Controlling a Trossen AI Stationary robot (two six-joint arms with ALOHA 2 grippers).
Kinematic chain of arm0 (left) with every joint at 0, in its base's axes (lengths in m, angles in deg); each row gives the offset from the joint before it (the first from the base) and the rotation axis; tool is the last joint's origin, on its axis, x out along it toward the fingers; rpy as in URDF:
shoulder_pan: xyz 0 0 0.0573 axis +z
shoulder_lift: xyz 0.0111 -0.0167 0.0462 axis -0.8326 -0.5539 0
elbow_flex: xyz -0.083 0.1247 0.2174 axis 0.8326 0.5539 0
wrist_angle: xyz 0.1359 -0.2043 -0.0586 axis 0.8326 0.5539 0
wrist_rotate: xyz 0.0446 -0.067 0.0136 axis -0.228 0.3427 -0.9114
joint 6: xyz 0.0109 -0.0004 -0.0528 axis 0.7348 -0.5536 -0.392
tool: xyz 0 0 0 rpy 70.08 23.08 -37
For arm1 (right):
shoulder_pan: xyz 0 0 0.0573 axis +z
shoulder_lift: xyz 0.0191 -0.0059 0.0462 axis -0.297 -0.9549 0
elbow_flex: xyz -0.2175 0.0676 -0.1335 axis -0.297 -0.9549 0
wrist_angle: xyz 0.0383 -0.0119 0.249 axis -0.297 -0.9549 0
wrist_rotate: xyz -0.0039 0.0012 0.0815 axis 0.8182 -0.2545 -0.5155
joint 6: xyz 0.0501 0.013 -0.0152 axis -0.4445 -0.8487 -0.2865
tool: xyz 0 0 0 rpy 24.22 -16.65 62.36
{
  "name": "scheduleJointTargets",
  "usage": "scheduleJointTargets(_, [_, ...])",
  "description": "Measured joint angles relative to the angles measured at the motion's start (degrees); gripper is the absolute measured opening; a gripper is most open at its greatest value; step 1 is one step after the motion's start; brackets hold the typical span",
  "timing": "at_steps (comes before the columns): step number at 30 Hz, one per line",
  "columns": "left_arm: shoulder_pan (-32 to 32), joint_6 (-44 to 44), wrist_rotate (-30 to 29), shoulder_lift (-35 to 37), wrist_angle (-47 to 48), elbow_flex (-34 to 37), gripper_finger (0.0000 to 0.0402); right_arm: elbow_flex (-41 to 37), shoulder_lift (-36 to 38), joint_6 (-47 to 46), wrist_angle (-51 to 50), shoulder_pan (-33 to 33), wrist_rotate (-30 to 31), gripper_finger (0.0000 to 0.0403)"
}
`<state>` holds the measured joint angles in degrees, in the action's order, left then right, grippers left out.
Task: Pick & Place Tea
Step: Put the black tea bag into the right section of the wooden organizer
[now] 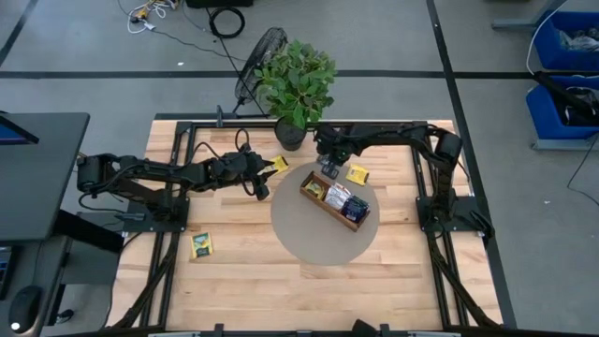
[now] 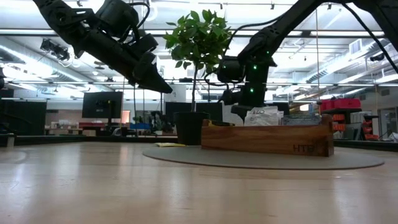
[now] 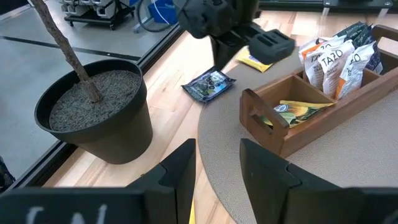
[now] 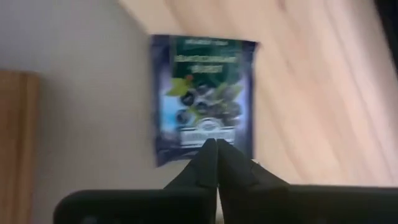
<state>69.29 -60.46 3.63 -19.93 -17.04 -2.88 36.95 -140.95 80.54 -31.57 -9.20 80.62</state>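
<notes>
Dark blue tea packet (image 4: pixel 202 99) flat on table

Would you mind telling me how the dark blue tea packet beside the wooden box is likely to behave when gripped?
The dark blue tea packet looks thin and flat, so probably light and floppy. Its glossy wrapper may slip. Lying flush on the table, its edge seems hard to catch.

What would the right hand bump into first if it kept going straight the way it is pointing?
Most likely the dark blue tea packet: the right hand, fingers shut, points straight at it, with nothing showing between. How much gap remains is hard to judge.
</notes>
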Motion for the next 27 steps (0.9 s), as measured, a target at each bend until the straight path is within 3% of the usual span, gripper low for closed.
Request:
scheduleJointTargets(7, [0.0,0.4,0.0,0.0,0.0,0.0,0.0131,0.0,0.0,-0.8,0.6,-2.1,-2.5,0.0068])
scheduleJointTargets(11, [0.0,0.6,0.0,0.0,0.0,0.0,0.0131,0.0,0.0,-1.5,1.6,-3.4,-7.6,0.0142])
scheduleJointTargets(18, [0.0,1.9,0.0,0.0,0.3,0.0,0.0131,0.0,-0.1,-3.7,1.4,-4.7,-7.6,0.0269])
scheduleJointTargets(22, [0.0,2.0,0.0,0.0,0.0,0.4,0.0131,0.0,-1.8,-4.2,1.8,-5.1,-8.3,0.0282])
scheduleJointTargets(27, [0.0,2.0,0.1,0.0,0.1,0.7,0.0131,0.3,-3.7,-4.5,1.1,-5.1,-9.7,0.025])
